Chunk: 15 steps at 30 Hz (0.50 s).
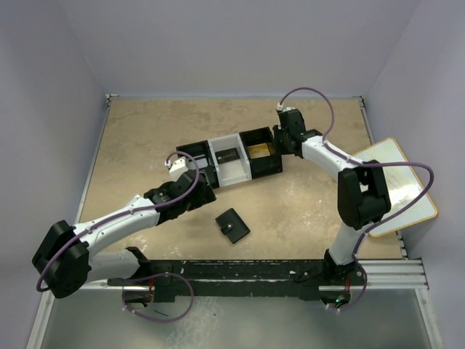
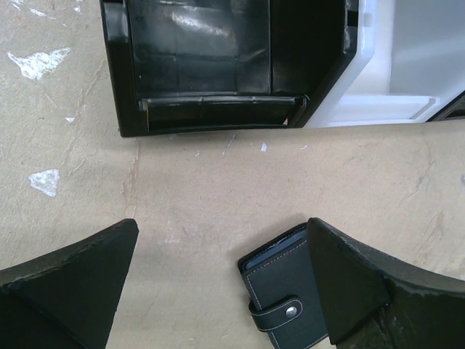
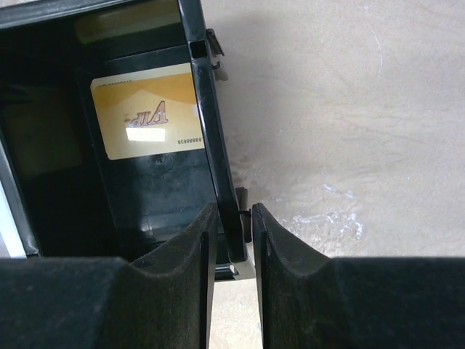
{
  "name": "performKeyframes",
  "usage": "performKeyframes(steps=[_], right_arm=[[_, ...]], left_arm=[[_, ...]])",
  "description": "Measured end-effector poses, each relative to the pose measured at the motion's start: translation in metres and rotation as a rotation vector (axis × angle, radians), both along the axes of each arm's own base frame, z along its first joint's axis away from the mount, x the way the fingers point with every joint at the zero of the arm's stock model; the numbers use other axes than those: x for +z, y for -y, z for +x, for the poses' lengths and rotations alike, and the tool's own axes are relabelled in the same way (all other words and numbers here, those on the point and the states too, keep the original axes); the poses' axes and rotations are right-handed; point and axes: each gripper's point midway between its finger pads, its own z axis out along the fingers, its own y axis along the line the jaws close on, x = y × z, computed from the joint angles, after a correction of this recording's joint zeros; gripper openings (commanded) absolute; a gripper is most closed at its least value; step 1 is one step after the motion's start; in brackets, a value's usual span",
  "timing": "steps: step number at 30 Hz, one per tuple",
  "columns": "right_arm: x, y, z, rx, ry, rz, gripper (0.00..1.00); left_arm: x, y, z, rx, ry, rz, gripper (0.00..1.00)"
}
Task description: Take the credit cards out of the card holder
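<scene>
Beige tabletop [image 1: 305,211]: I count one card holder [image 1: 232,226], closed, beside my wide-open left pincer [image 2: 223,225]. One three-compartment tray [image 1: 234,174] holds one gold card [image 3: 149,110] and one dark card [image 1: 228,155]. My right pincer [image 3: 234,211] straddles the tray's end wall, narrowly parted; whether it grips, I cannot tell.

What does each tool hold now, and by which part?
The left tool is open and holds nothing. The right tool straddles the end wall of the tray, one finger inside, one outside; a firm pinch cannot be told.
</scene>
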Motion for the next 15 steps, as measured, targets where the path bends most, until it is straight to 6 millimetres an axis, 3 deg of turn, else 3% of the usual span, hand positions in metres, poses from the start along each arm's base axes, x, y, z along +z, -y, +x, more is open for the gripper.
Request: performKeyframes(steps=[10, 15], right_arm=[[0.005, 0.014, -0.028, -0.052, 0.001, 0.001, 0.25], [0.016, 0.019, -0.036, -0.080, 0.023, 0.014, 0.30]], left_arm=[[0.000, 0.000, 0.000, 0.000, -0.001, 0.001, 0.96], [0.000, 0.001, -0.001, -0.004, -0.003, -0.003, 0.96]])
